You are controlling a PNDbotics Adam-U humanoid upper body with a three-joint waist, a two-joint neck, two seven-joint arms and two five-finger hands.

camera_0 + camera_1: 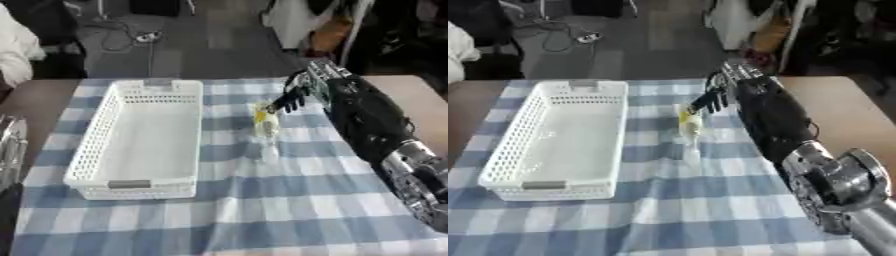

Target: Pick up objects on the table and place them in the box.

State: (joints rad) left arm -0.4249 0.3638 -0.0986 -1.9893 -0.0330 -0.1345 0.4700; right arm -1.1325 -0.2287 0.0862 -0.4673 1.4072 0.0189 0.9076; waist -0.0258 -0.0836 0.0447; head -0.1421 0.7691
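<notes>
Right robot hand (293, 100) is hovering with fingers relaxed, holding nothing, just over the clear yellow-tipped object (264, 131) standing on the tabletop (262, 210) beside the empty white box (140, 137); fingertips may be nudging it away.

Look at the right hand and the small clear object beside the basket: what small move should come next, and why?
Probably lower the right hand a little and close its fingers round the clear object with the yellow part. The fingers hang just above its top, seemingly not yet gripping it, and the white basket beside it looks empty.
</notes>
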